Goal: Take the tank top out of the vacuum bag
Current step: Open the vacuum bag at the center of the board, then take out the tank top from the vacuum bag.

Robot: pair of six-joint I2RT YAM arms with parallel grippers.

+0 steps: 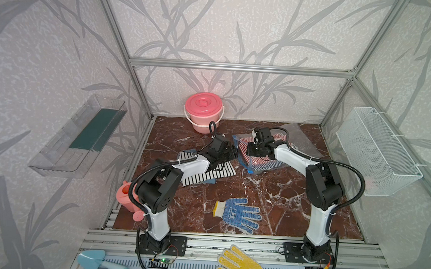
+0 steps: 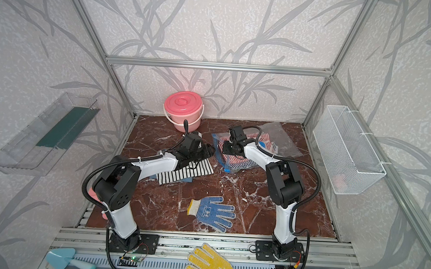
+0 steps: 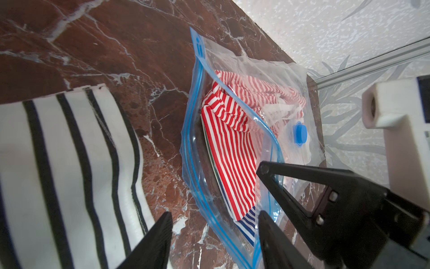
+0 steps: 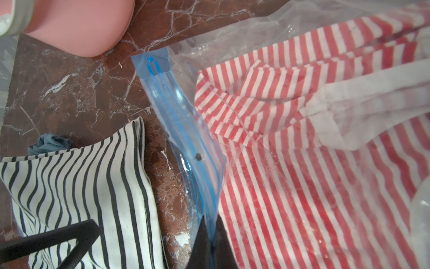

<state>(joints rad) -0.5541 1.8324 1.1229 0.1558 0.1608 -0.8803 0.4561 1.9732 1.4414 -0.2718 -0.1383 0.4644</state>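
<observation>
In both top views the clear vacuum bag [image 1: 300, 140] [image 2: 284, 138] lies at the back right of the marble table. Its blue zip strip [image 4: 183, 121] faces the left arm and its mouth gapes. Inside lies the red-and-white striped tank top [image 3: 230, 144] [image 4: 302, 191], with a round blue valve cap [image 3: 300, 134] above it. My right gripper [image 4: 210, 233] [image 3: 264, 168] is shut on the upper lip of the zip strip and holds it up. My left gripper [image 3: 215, 214] [image 1: 235, 151] is open at the mouth, with nothing between its fingers yet.
A black-and-white striped cloth [image 1: 206, 175] lies under the left arm. A pink lidded bucket [image 1: 203, 108] stands at the back, a blue dotted glove [image 1: 237, 213] lies at the front. A pink watering can [image 1: 126, 198], yellow glove [image 1: 242, 267], blue trowel [image 1: 94, 261] and wall wire basket [image 1: 377, 150] surround them.
</observation>
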